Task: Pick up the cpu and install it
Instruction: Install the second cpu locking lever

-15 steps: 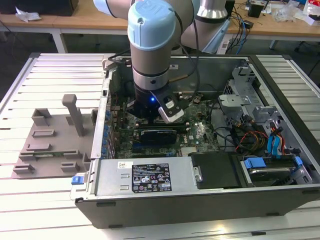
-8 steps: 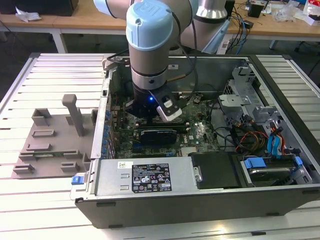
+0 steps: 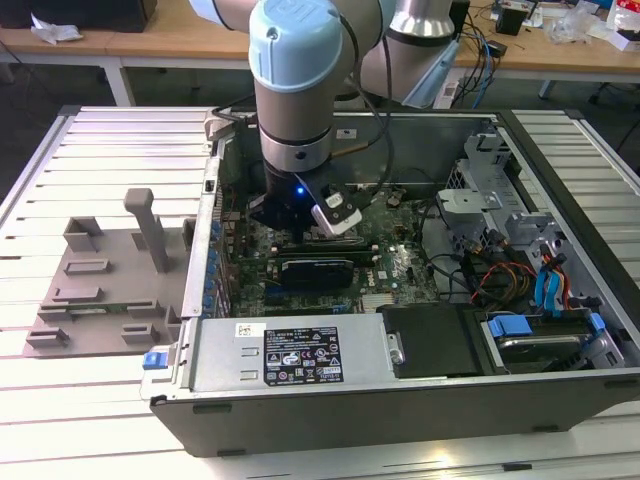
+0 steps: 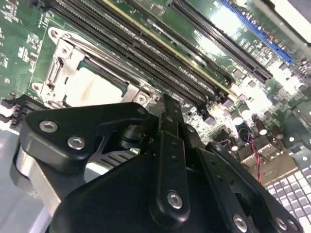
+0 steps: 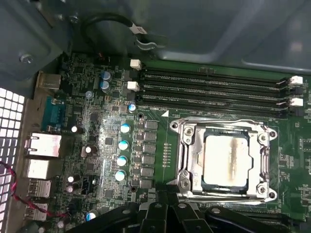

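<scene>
A robot arm reaches down into an open computer case [image 3: 560,330] that rests on a slatted worktop [image 3: 90,150]. Its tool [image 4: 167,114] hovers low over the green motherboard [image 5: 97,145]. The black fingers [image 4: 170,145] look drawn close together, with nothing visible between them. The cpu [image 5: 227,158], a pale silver square, lies flat inside the metal socket frame [image 5: 187,160], just ahead of the tool's tip and close beneath it. Long memory slots [image 5: 214,85] run beyond the socket, farther from the tool.

black label [image 3: 302,356] on the power supply cover [image 3: 290,355], small white sticker [image 3: 249,329] beside it, print unreadable
</scene>
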Robot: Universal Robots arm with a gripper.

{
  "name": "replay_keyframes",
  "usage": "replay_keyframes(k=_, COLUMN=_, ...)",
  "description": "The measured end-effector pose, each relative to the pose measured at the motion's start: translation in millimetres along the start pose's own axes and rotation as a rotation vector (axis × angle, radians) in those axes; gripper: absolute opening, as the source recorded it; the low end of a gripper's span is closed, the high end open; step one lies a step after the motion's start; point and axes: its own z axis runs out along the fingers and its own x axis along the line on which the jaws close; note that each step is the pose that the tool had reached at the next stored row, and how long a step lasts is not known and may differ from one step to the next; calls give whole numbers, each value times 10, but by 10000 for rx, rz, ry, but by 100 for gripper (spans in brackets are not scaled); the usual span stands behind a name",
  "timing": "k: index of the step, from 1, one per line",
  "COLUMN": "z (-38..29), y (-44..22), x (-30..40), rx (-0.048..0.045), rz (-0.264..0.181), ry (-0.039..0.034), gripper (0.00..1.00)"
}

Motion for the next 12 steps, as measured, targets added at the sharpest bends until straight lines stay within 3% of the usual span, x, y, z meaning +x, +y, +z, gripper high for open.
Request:
replay_keyframes(k=1, z=5, y=23, x=-57, rx=169, rz=2, ry=58, gripper=11)
replay_keyframes(k=2, z=14, y=60, x=-161, rx=345, rz=7, ry=146, gripper=11)
replay_keyframes(k=3, z=20, y=82, x=-235, rx=401, rz=9, ry=196, gripper=11)
replay_keyframes(k=5, z=25, y=100, x=-298, rx=437, rz=14, ry=236, gripper=11)
replay_keyframes(k=6, z=30, y=119, x=-372, rx=471, rz=15, ry=281, gripper=11)
replay_keyframes(k=8, z=37, y=146, x=-445, rx=496, rz=20, ry=316, gripper=11)
replay_keyframes(k=9, z=46, y=193, x=-520, rx=548, rz=21, ry=345, gripper=11)
replay_keyframes(k=12, z=6, y=275, x=-560, rx=864, rz=18, ry=374, gripper=11)
